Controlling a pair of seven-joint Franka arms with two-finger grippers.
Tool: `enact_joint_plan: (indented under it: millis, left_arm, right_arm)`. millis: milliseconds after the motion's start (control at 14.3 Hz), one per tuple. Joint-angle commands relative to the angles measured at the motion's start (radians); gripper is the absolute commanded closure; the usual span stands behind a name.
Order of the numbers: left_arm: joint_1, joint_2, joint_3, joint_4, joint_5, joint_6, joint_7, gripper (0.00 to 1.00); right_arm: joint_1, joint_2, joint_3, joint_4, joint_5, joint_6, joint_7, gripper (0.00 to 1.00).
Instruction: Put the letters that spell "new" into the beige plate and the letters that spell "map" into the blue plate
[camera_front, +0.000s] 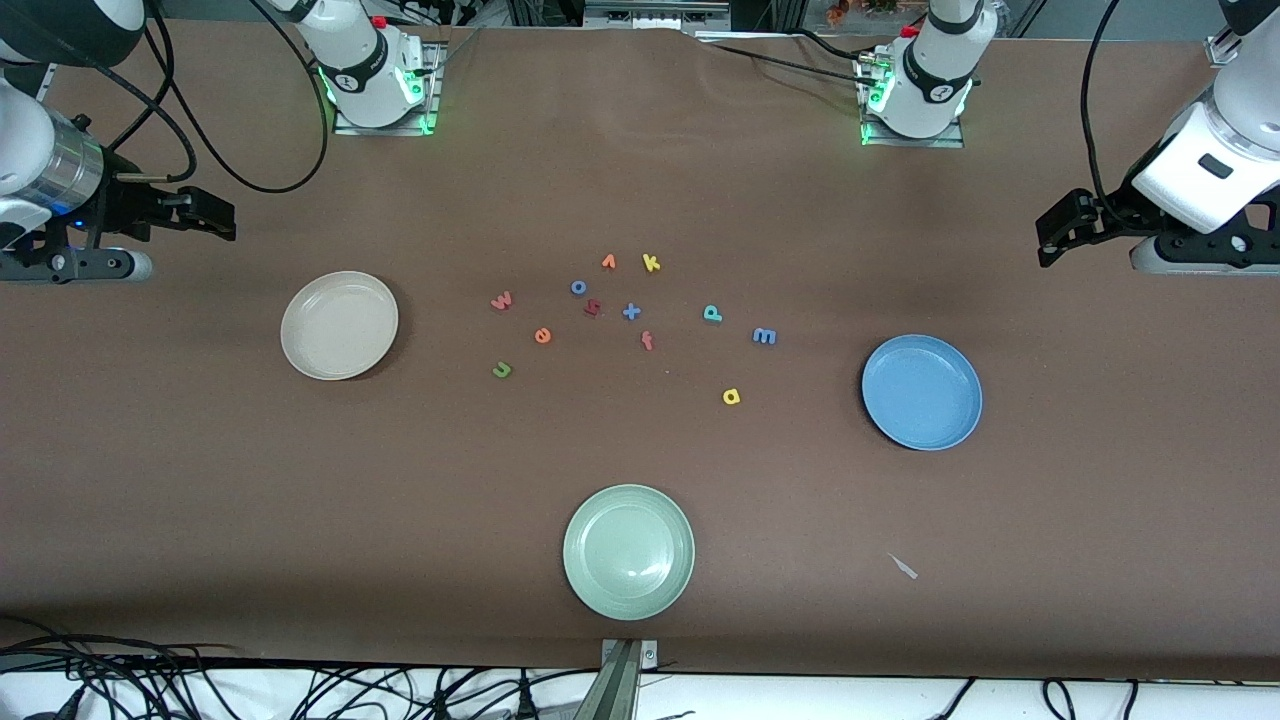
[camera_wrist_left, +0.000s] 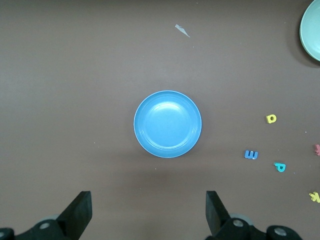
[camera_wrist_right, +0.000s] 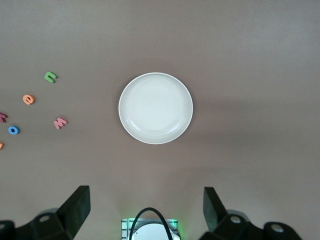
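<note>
Fingers of the left gripper (camera_wrist_left: 145, 212) and right gripper (camera_wrist_right: 145, 210) are held spread, empty, above the tabletop (camera_front: 200, 480); both arms are parked.

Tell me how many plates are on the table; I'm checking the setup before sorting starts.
3, all empty: the beige plate toward the right arm's end, the blue plate toward the left arm's end, and the green plate nearest the front camera. None look hidden.

A pale green plate (camera_front: 629, 552) sits nearest the front camera.
</note>
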Motion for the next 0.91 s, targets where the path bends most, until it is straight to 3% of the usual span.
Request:
enact_joint_plan:
  millis: [0,842]
  left_arm:
    - [0.002,0.012,-0.001,0.029,0.0,-0.021,0.023,0.0]
    - [0.009,0.012,0.001,0.029,0.0,-0.019,0.063,0.0]
  right_arm:
    - [-0.007,0.006,0.001,0.017,0.019,-0.006,0.005,0.0]
    - [-0.006,0.013,0.001,0.016,0.017,-0.001,0.002,0.0]
